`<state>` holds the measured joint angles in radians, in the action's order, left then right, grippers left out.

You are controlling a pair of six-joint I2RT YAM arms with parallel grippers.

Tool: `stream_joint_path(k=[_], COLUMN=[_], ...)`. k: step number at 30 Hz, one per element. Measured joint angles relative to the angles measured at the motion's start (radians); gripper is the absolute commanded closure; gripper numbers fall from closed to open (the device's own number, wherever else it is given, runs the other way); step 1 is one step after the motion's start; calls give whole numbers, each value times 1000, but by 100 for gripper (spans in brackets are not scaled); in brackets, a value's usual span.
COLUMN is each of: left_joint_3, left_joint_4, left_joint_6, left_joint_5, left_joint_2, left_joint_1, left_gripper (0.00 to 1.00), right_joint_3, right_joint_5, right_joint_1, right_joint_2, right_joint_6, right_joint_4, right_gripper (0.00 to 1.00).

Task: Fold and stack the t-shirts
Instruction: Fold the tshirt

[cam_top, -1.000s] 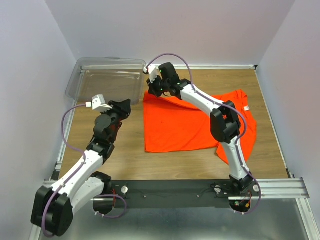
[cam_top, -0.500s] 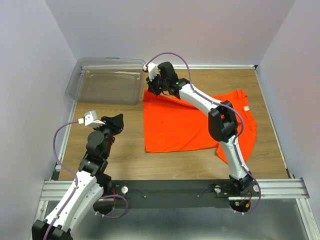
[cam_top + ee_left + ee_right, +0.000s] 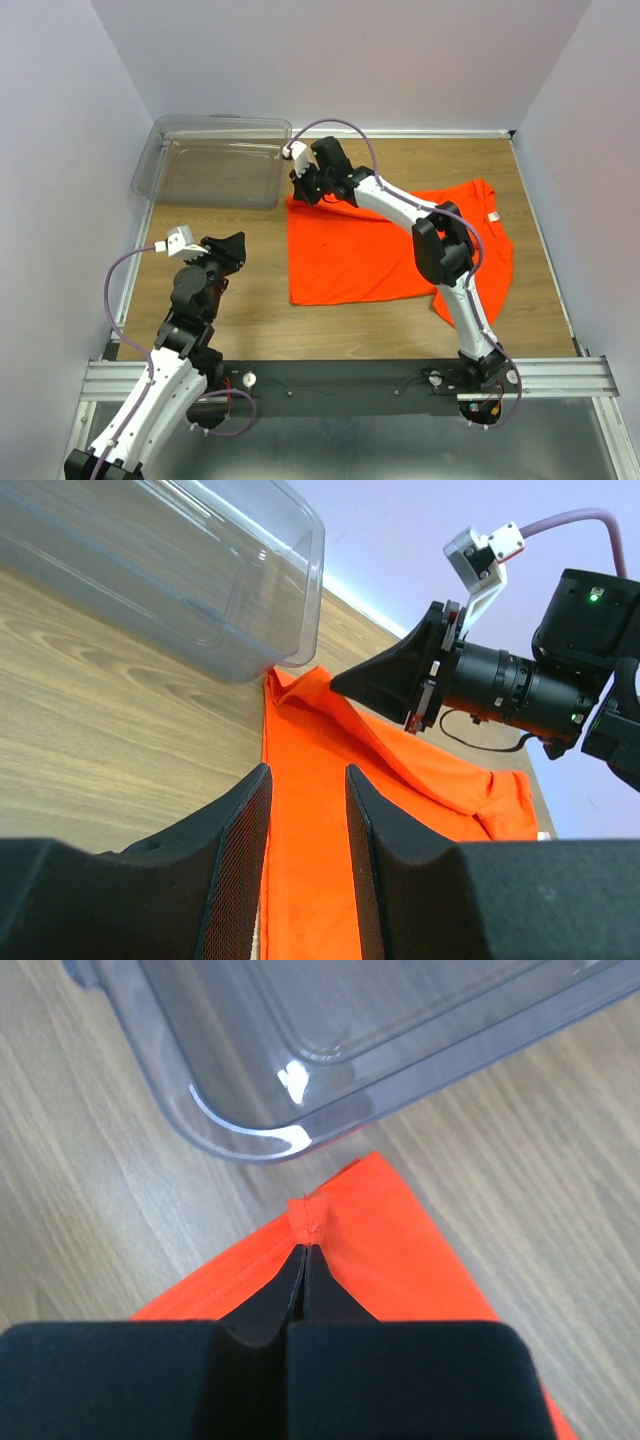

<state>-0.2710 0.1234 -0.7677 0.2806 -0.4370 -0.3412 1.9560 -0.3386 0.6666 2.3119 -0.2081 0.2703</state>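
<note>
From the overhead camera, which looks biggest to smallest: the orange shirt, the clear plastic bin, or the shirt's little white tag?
Orange shirt
Clear plastic bin, though it sits farther back
White tag, clearly smallest

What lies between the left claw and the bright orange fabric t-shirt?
Only bare wooden tabletop, seen in the top external view, separates the left claw from the bright orange fabric t-shirt.

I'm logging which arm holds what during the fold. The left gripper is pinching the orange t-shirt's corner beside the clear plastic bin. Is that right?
Not quite: it is the right gripper that is pinched shut on the orange t-shirt at its corner beside the clear plastic bin. The right wrist view shows the fabric caught between its closed fingertips. The left gripper is open and holds nothing.
</note>
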Motion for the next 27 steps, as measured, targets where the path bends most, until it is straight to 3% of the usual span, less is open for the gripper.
stream_joint_path(k=[22,23,27], left_joint_3=[51,52,61], left_joint_4=[1,1,0], left_joint_6=[-26,-26,-26], left_joint_5=[-7,-8,-9], left_joint_2=[13,14,19], left_joint_1=[1,1,1], left_gripper=[56,56,56], right_joint_3=[-116,-117,-119], right_joint_5=[-74,-75,-77], right_joint_1=[16,18,28], right_joint_2=[-43,-43,-44], right_joint_6=[-40,-40,-48], right_joint_4=[0,0,0], right_gripper=[99,98,80])
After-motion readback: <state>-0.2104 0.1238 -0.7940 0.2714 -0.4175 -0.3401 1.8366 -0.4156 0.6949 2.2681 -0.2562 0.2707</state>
